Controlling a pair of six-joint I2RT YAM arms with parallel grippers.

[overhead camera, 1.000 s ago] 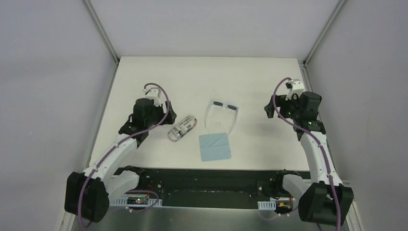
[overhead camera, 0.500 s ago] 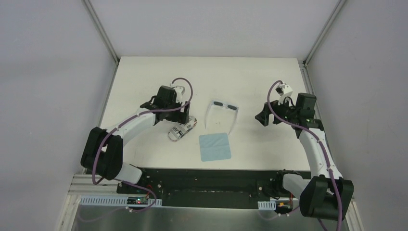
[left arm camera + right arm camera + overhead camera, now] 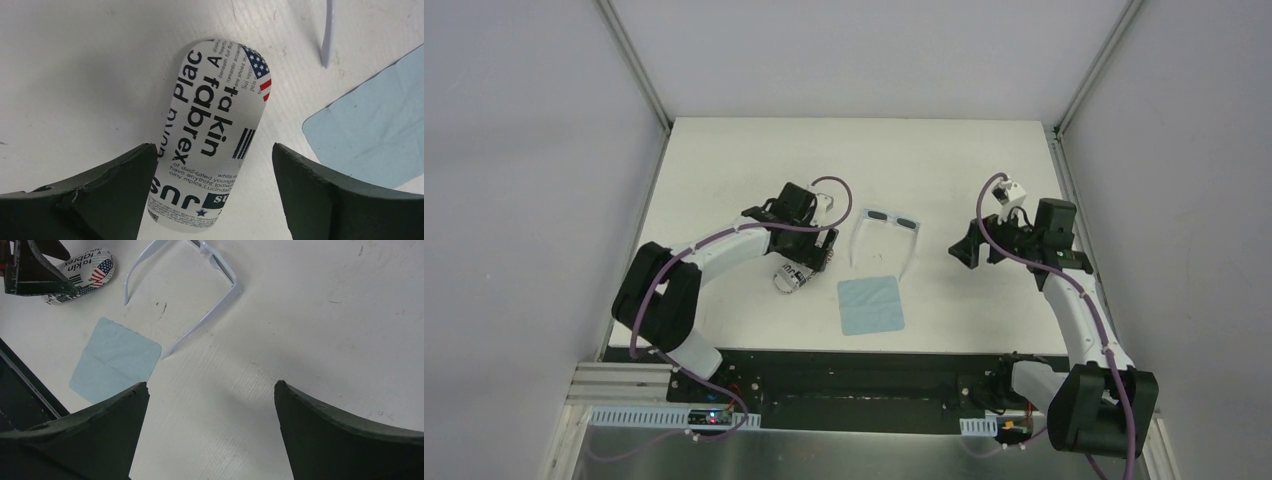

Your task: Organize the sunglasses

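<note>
You see the sunglasses (image 3: 892, 219) lying unfolded just beyond the blue cloth (image 3: 870, 306), your right gripper (image 3: 211, 390) spread wide, empty, well right of that cloth, and your left gripper (image 3: 214, 160) open astride the printed case (image 3: 215, 125) left of it.

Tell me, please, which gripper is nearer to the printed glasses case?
Left. The left gripper hovers right over the printed case, open jaws framing it. The right gripper, also open, is well off to the case's right, beyond the sunglasses.
</note>
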